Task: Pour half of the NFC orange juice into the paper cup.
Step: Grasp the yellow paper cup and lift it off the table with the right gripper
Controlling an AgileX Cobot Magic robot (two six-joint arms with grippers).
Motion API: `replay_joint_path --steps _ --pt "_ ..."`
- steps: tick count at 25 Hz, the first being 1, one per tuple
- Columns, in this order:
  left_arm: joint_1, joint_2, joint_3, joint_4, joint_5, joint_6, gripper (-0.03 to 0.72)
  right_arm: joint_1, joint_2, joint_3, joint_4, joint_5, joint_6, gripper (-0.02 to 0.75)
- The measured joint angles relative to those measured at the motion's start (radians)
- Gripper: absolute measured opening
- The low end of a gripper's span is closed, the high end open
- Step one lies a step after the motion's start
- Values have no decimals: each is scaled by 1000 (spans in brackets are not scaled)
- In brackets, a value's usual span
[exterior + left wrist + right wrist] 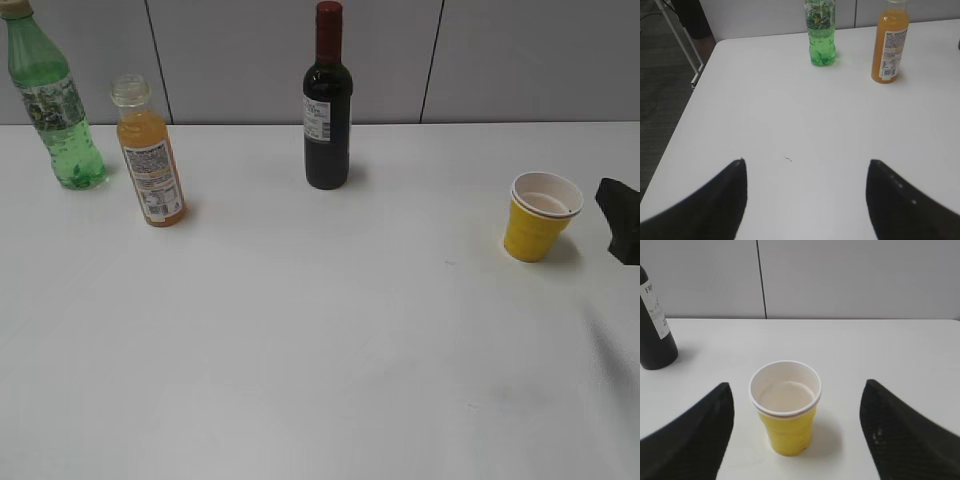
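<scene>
So far nothing of the pour looks done: the juice (150, 155) stands untouched on the table (320, 350), filled with orange liquid up to its clear neck, and the cup (541, 217) shows only its white inside, with no orange in it. Everything is left, by my judgement: grasp the bottle, carry it across, tip it, stop at half.

The juice stands at the table's far left, upright, long axis vertical, neck pointing up; whether a cap sits on the clear neck I cannot tell. Its printed label faces the exterior camera. Just behind and to its left stands a green bottle (55, 105), near but not touching. A wine bottle (327, 100) stands upright well to its right, near the middle. The cup sits far to the right, upright, mouth up, well apart from the juice.

The left tool (807, 197) hovers with its fingers spread wide and nothing between them, the juice well ahead of it and to the right. The right tool (796, 435) is likewise spread, empty, its fingers held higher than the cup without touching it.
</scene>
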Motion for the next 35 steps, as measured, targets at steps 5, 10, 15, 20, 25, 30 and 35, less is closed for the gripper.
replay_joint_path --steps 5,10,15,20,25,30,35 --pt "0 0 0 0 0 0 563 0 159 2 -62 -209 1 594" --pt "0 0 0 0 0 0 563 0 291 2 -67 -267 -10 615" --pt "0 0 0 0 0 0 563 0 413 2 -66 -272 -28 629" --pt "0 0 0 0 0 0 563 0 491 -10 -54 -273 -29 630" --pt "0 0 0 0 0 0 563 0 558 -58 -52 -276 -29 630" --pt "0 0 0 0 0 0 563 0 641 -109 -45 -276 -9 630" --pt "0 0 0 0 0 0 563 0 731 -168 -43 -276 29 630"
